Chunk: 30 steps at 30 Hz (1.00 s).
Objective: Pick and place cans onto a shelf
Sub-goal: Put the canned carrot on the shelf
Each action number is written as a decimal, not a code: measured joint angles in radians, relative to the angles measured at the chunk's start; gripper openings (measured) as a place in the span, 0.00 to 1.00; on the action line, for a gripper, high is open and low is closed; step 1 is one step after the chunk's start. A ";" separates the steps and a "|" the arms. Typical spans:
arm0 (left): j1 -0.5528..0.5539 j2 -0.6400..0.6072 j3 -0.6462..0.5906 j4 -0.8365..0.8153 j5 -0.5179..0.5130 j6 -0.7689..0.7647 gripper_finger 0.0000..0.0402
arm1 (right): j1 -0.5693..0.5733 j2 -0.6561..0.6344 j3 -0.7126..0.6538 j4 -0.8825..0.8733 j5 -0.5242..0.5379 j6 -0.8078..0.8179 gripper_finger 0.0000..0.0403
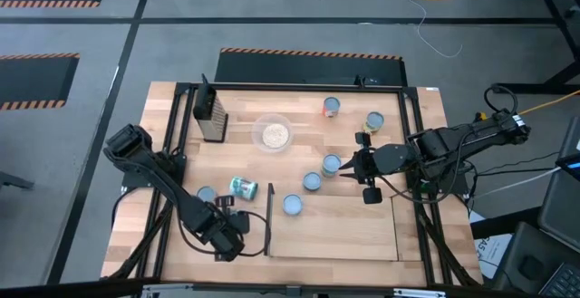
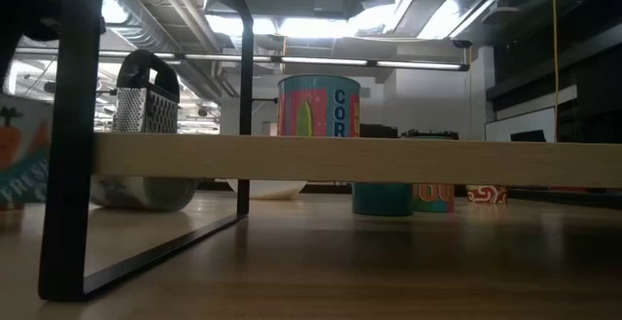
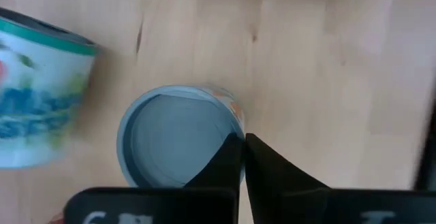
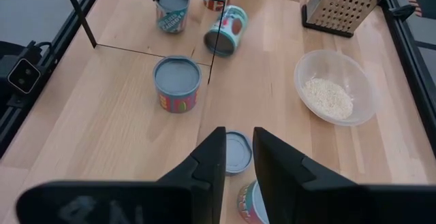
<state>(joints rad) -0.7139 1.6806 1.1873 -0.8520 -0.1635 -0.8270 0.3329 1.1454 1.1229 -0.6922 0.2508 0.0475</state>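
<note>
Your left claw (image 3: 242, 157) is pinched closed, empty, beside an upright can (image 3: 178, 137). Your right claw (image 4: 238, 157) hovers narrowly parted above another can (image 4: 236, 152) on the counter (image 1: 362, 235).

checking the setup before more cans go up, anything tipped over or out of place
One can with a teal label lies on its side by the shelf's left edge, near the left tool; the other cans stand upright. Nothing looks spilled.

One can (image 2: 319, 106) in the low view reads "COR" on its side
</note>
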 joint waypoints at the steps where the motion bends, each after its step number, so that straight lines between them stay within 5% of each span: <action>1: 0.000 -0.010 0.000 0.001 0.013 0.000 0.01 | 0.000 0.000 0.000 0.000 0.000 -0.001 0.20; 30: 0.003 -0.096 0.001 0.000 -0.047 0.078 0.00 | -0.037 0.000 0.000 0.102 0.015 0.079 0.20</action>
<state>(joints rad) -0.7109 1.5845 1.1885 -0.8520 -0.2104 -0.7486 0.2955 1.1450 1.1229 -0.5903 0.2661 0.1269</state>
